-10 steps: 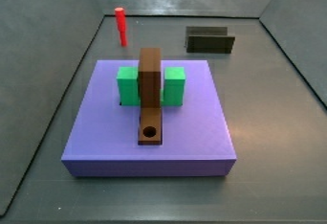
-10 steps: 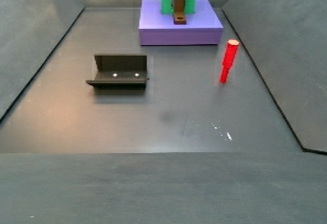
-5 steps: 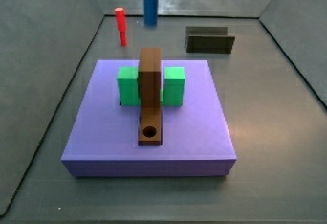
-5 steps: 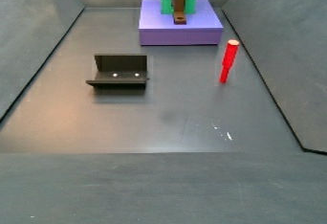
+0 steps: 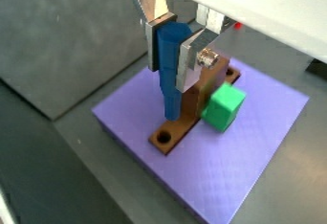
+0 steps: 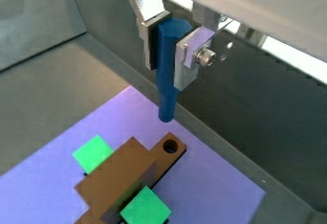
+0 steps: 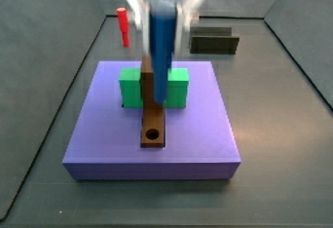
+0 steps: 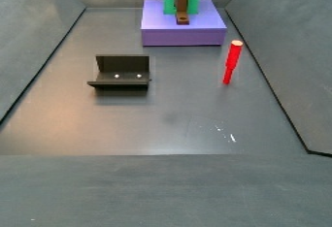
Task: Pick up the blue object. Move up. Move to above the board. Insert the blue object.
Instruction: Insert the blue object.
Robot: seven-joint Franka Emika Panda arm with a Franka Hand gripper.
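My gripper (image 5: 174,59) is shut on the blue object (image 5: 167,75), a thin blue peg that hangs upright between the silver fingers (image 5: 193,54). In both wrist views its lower tip (image 6: 166,116) hovers above the board (image 6: 125,177), apart from it and near the round hole (image 6: 170,148). A side view shows the gripper (image 7: 163,18) with the blue object (image 7: 162,45) over the middle of the board (image 7: 154,110), behind the hole (image 7: 154,134). Another side view shows the board (image 8: 184,10) far away, with gripper and blue object out of frame.
The board lies on a large purple slab (image 7: 196,139), held between two green blocks (image 7: 130,88). A red peg (image 7: 124,25) stands upright on the floor beyond the slab. The dark fixture (image 8: 120,73) stands on the floor, and grey walls enclose the floor.
The gripper with the blue object has come forward from the back of the floor and now hangs over the slab and board. Nothing else has moved.
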